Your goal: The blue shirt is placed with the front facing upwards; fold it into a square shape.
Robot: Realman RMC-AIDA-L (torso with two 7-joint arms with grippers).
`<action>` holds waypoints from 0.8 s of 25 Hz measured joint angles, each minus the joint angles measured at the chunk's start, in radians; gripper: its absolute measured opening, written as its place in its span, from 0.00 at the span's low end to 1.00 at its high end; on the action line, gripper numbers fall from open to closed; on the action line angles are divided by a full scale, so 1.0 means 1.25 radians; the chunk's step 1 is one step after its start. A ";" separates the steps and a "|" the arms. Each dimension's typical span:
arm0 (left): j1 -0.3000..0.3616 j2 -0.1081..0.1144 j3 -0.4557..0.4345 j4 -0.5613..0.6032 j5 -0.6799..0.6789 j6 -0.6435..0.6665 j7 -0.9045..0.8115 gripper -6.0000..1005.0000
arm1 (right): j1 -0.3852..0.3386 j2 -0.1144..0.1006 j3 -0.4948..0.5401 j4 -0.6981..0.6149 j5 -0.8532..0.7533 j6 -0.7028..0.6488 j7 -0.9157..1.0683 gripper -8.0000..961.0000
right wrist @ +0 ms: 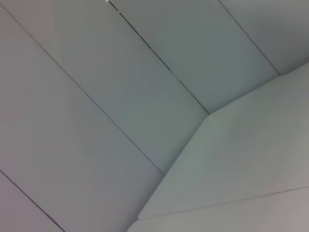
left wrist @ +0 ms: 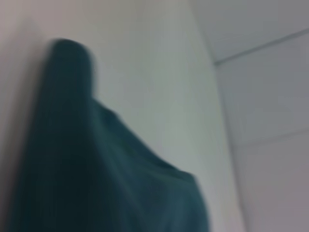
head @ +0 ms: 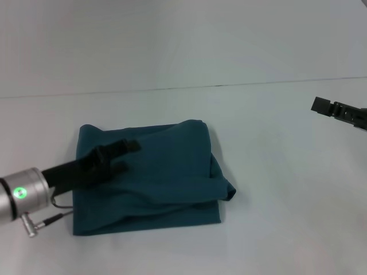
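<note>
So the blue shirt (head: 155, 177) is lying on the white surface (head: 275, 172) a bit to my left of centre, folded into a chunky, roughly square bundle. It's soft matte teal cotton with plain fabric facing up and a few shallow creases running across it. The near edge and my left edge look fairly straight. On my right side, the layers don't line up: a fold bulges out into a rounded lump near the near-right corner, and the upper layer sits a little short of the bottom one. My left hand (head: 127, 156) is over the far-left part of the bundle, its black fingers (head: 125, 146) spread a little apart with nothing between them, low over the cloth. I honestly can't tell if they're touching it. My left wrist view just shows a blurry hump of that same teal fabric (left wrist: 96, 179) against the pale surface. My right hand (head: 321, 105) is well off to the right, up in the air and far from the shirt, and I can't tell how its fingers are set. There's loads of smooth, flat room around the bundle on every side.
</note>
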 joint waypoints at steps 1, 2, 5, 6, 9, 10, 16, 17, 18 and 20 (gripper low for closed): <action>0.004 0.001 -0.004 0.010 -0.004 0.023 0.002 0.79 | 0.000 -0.001 0.000 0.000 0.002 -0.001 0.001 0.84; 0.013 0.004 -0.013 0.031 -0.013 0.073 0.004 0.79 | 0.000 -0.001 0.000 0.000 0.002 -0.002 0.002 0.84; 0.033 0.010 -0.037 0.054 -0.023 0.175 0.005 0.79 | 0.004 -0.001 0.000 0.000 0.002 -0.002 0.001 0.84; 0.038 0.010 -0.041 0.054 -0.023 0.195 0.004 0.79 | 0.005 -0.001 0.000 0.000 0.001 -0.002 0.000 0.84; 0.050 0.001 -0.041 0.044 -0.022 0.213 0.000 0.79 | 0.007 0.002 0.000 0.000 0.000 0.000 -0.002 0.84; 0.051 -0.004 -0.036 0.034 -0.021 0.203 0.003 0.79 | 0.008 0.003 0.000 0.000 -0.001 0.001 -0.002 0.84; 0.011 -0.009 0.011 -0.044 -0.023 0.151 0.035 0.79 | 0.009 0.004 -0.002 0.000 -0.002 0.003 -0.003 0.84; 0.004 -0.009 0.030 -0.052 -0.021 0.136 0.036 0.79 | 0.009 0.004 -0.002 0.001 -0.002 0.003 -0.003 0.84; 0.000 -0.009 0.044 -0.056 -0.020 0.126 0.036 0.79 | 0.009 0.004 -0.004 0.005 -0.002 0.004 -0.003 0.84; -0.003 -0.008 0.074 -0.060 -0.012 0.098 0.031 0.79 | 0.009 0.004 -0.006 0.010 -0.005 0.004 -0.003 0.84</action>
